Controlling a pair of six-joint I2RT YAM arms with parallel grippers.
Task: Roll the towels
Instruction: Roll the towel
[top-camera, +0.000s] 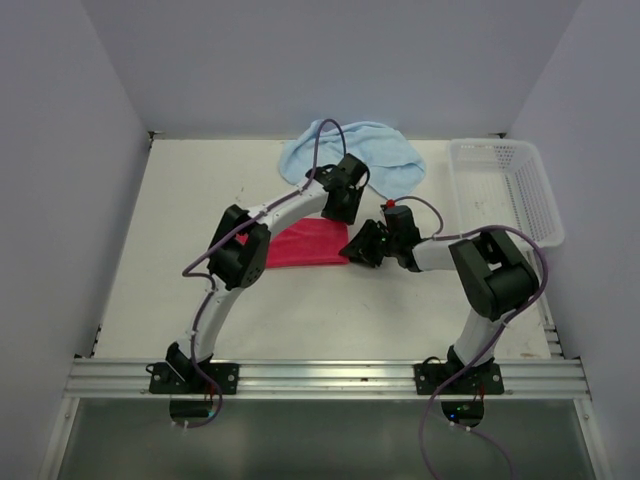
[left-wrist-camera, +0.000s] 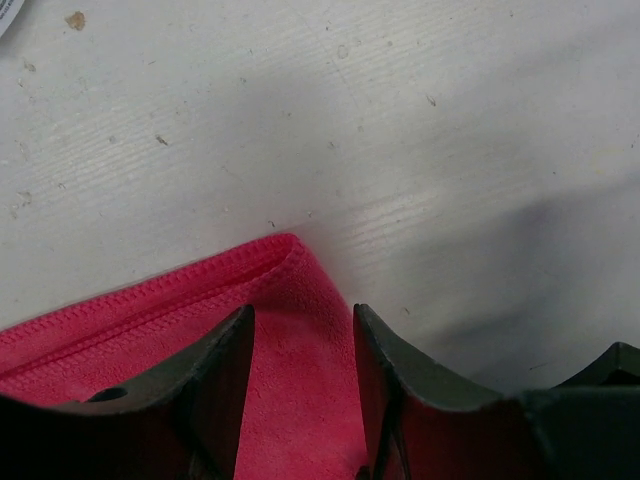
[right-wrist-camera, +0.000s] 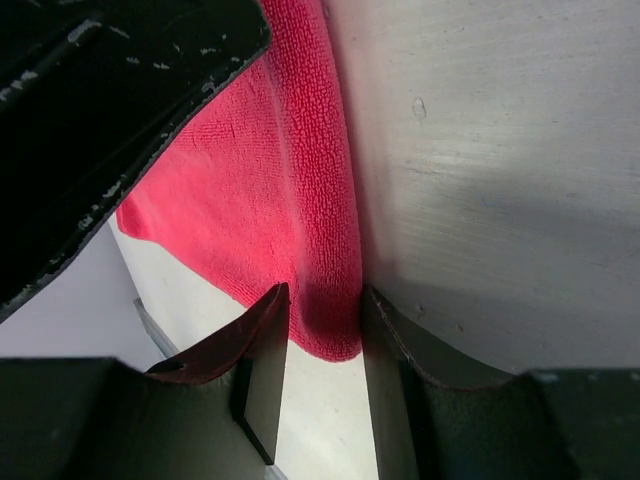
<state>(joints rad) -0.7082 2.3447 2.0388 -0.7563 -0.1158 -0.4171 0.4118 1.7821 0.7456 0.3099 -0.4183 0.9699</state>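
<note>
The red-pink towel lies flat as a folded strip in the middle of the table. My left gripper is down on its far right corner; in the left wrist view its fingers stand apart with the towel's corner between them. My right gripper is at the near right corner; in the right wrist view its jaws are apart, straddling the towel's tip. The towel looks flat, not bunched, in both. The light blue towel lies crumpled at the back, partly behind the left arm.
A white mesh basket stands at the right edge of the table. Walls close in the table on the left, back and right. The left arm arches over the red towel's left end.
</note>
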